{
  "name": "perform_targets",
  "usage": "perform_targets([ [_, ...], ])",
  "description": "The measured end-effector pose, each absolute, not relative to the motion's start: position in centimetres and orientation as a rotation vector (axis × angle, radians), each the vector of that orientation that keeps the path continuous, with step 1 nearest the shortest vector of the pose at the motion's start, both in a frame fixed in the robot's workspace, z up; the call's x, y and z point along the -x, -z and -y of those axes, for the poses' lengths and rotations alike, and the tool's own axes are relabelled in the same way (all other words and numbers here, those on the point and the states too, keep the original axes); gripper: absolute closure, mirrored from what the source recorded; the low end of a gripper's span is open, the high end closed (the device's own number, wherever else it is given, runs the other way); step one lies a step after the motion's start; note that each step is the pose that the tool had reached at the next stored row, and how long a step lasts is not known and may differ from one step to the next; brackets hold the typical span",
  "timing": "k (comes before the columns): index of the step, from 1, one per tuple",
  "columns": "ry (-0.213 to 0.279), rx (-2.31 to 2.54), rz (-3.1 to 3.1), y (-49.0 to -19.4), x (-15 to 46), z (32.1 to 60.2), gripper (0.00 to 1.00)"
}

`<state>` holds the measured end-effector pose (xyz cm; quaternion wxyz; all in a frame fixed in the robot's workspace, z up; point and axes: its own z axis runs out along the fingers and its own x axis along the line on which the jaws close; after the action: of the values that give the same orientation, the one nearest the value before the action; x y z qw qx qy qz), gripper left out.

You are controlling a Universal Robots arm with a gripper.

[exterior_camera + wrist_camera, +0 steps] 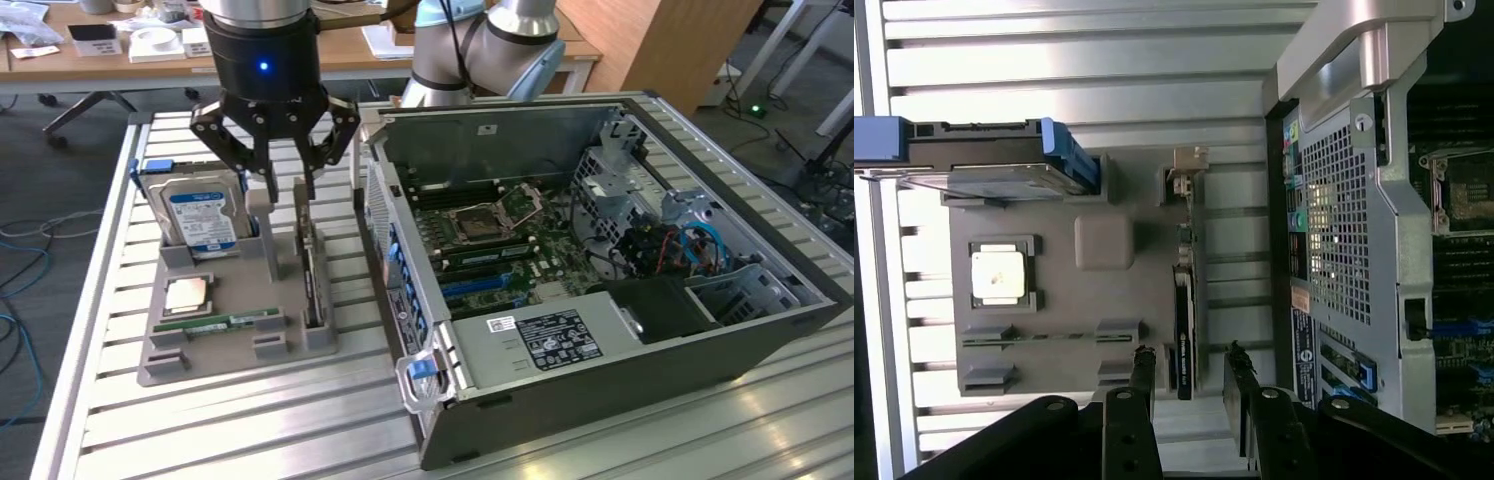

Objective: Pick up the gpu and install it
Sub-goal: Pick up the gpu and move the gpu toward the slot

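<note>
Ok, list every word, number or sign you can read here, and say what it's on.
Nothing reads clearly.
Blue-and-white label on the silver hard drive: too blurred.
Black label on the grey power supply box: print too small.
White marks on the dark flat gpu card's edge: too small.
Stickers on the black computer case's rear: unreadable.

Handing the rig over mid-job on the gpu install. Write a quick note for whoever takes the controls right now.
Hand: open, over the grey holder, with one finger on each side of the gpu. A gap shows on both sides, so there is no grip.
Gpu: stands on edge in its slot in the holder, beside the open computer case.
Done: the hand is lined up over the card.
Left: the card is not gripped, not lifted and not in the case.
</note>
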<state>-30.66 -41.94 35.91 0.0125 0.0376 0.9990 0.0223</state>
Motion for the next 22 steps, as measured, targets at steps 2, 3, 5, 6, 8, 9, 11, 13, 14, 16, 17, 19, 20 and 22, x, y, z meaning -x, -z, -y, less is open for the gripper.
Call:
perform_targets([
  [2,-0.070,-0.117,-3.114,-35.7,30.7,41.9,0.58],
  [3,-0.070,-0.117,-3.114,-35.6,30.7,41.9,0.58],
  [5,-0.070,-0.117,-3.114,-35.4,30.7,41.9,0.58],
  [6,-0.070,-0.117,-3.114,-35.3,30.7,41.9,0.58],
  [8,-0.070,-0.117,-3.114,-35.1,30.7,41.9,0.58],
  [9,-0.070,-0.117,-3.114,-35.0,30.7,41.9,0.58],
  [11,-0.070,-0.117,-3.114,-34.7,30.7,41.9,0.58],
  [13,-0.070,-0.117,-3.114,-34.4,30.7,41.9,0.58],
  [14,-0.070,-0.117,-3.114,-34.2,30.7,41.9,0.58],
  [16,-0.070,-0.117,-3.114,-33.9,30.7,41.9,0.58],
  [17,-0.070,-0.117,-3.114,-33.7,30.7,41.9,0.58],
  [19,-0.070,-0.117,-3.114,-33.4,30.7,41.9,0.58],
  [20,-0.070,-0.117,-3.114,-33.2,30.7,41.9,0.58],
  [22,-0.070,-0.117,-3.114,-32.9,30.7,41.9,0.58],
])
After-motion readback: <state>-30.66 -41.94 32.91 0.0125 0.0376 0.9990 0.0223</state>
